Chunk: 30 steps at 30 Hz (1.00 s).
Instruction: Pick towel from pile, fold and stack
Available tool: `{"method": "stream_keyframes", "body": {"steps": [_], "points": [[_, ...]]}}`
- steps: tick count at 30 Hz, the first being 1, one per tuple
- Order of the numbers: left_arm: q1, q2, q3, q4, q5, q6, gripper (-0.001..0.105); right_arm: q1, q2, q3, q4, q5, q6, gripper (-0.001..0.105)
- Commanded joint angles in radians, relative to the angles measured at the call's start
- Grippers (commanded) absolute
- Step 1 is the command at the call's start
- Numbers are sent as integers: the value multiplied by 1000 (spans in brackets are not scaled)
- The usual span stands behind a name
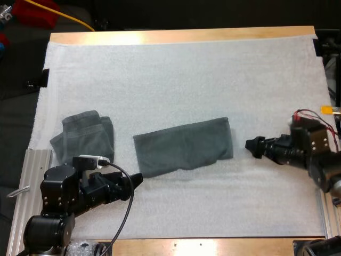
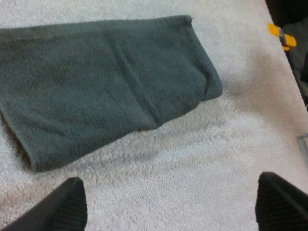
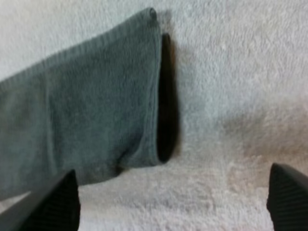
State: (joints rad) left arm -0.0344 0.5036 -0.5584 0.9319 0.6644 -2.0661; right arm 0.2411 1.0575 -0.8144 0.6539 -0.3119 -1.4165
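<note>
Two towels on white mat [image 1: 176,74], one folded towel [image 1: 183,146], one smaller folded towel [image 1: 84,136]

Folded towel [image 1: 183,146] centre; 2nd towel [image 1: 84,136], also folded, to its left.

The light comes from above and is soft and even. In the high view the white mat [image 1: 181,69] is bright but without hard glare, and the near edge of the wooden table [image 1: 160,247] shows one pale reflection. The folded towel [image 1: 184,146] gives only a thin shadow along its near side. In the right wrist view a deep black shadow stands at the towel's end, with a soft grey one on the mat beside it. In the left wrist view the fingers [image 2: 67,209] of the left gripper [image 2: 171,207] look almost black.
</note>
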Motion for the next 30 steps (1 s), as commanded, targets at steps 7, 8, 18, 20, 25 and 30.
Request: {"method": "stream_keyframes", "body": {"steps": [7,8,18,20,25,30], "points": [[-5,-6,-5,-97,3,-26,70,-90,118,-9,-51,-105,-147,77],[-5,-6,-5,-101,3,-27,70,-90,128,-9,-57,-105,-153,77],[-5,-6,-5,-101,3,-27,70,-90,363,-10,-238,-216,-150,77],[-5,-6,-5,-101,3,-27,70,-90,402,-17,-255,-244,-141,77],[-5,-6,-5,-99,3,-27,70,-89,490,-73,-284,-285,-103,77],[-5,-6,-5,-97,3,-27,70,-74,556,-125,-284,-321,-75,77]]}}
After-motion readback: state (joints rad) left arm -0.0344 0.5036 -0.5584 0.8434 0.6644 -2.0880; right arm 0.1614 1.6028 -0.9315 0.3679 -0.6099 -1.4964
